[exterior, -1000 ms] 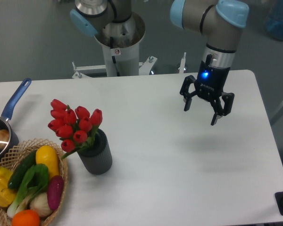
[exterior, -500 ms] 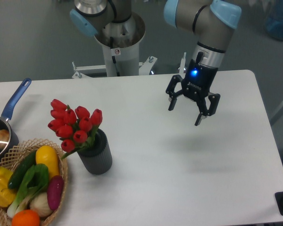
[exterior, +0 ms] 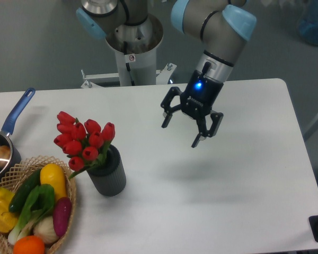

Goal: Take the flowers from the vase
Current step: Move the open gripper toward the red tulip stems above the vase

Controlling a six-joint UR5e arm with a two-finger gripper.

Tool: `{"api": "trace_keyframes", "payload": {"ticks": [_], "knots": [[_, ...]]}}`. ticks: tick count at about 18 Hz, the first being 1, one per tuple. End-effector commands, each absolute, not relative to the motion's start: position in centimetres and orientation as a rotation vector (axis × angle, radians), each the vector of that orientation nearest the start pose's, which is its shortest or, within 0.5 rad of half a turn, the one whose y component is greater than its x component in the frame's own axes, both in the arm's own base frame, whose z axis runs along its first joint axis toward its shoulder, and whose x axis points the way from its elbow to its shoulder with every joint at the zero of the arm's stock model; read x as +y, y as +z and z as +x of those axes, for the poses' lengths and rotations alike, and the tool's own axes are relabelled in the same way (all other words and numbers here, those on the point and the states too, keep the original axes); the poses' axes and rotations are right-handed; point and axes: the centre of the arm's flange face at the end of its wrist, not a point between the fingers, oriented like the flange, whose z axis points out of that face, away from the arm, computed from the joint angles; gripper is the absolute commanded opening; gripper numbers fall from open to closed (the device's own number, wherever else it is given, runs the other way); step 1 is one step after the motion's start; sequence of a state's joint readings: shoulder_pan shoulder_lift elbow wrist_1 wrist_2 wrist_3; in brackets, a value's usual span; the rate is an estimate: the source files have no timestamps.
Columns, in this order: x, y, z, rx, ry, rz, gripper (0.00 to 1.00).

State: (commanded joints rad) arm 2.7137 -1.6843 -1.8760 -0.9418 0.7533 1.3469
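- Standing on the white counter (exterior: 212, 201) near its left side is one vase (exterior: 108, 171), dark grey, ribbed and upright; everything below is placed relative to it
- One bunch of flowers (exterior: 82, 140) sits in the vase's mouth, leaning up and to the left; about ten red tulip buds can be counted, with green stems and leaves running down into the mouth; the bunch spreads wider than the vase
- One tool (exterior: 182, 132) hangs in the air well to the right of the vase and above it in the frame; its two fingers are spread wide apart and grip nothing; a blue light glows on its body; its soft shadow falls on the counter to the right of the vase
- One wicker basket (exterior: 66, 182) lies just to the left of the vase, its rim close to the vase's side; whether they touch cannot be told; about seven vegetables show in it: yellow, green, purple, pale and orange ones
- One saucepan (exterior: 16, 112) with a blue handle sits farther left of the vase, cut by the frame edge
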Motion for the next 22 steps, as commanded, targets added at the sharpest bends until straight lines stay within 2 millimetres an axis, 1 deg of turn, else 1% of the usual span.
{"api": "trace_keyframes", "payload": {"ticks": [4, 6, 8, 9, 11, 12, 16, 22], "knots": [[42.8, 37.7, -35.6, 0.422, -0.124, -2.276, 1.00], [43.4, 37.4, -34.9, 0.445, -0.138, -2.274, 1.00], [44.2, 37.3, -33.8, 0.471, -0.154, -2.269, 1.00], [44.4, 36.9, -33.2, 0.478, -0.169, -2.270, 1.00], [44.7, 36.5, -32.7, 0.485, -0.182, -2.271, 1.00], [45.1, 36.3, -32.0, 0.501, -0.193, -2.270, 1.00], [45.7, 35.4, -30.0, 0.532, -0.228, -2.274, 1.00], [46.9, 34.9, -28.6, 0.564, -0.258, -2.266, 1.00]]}}
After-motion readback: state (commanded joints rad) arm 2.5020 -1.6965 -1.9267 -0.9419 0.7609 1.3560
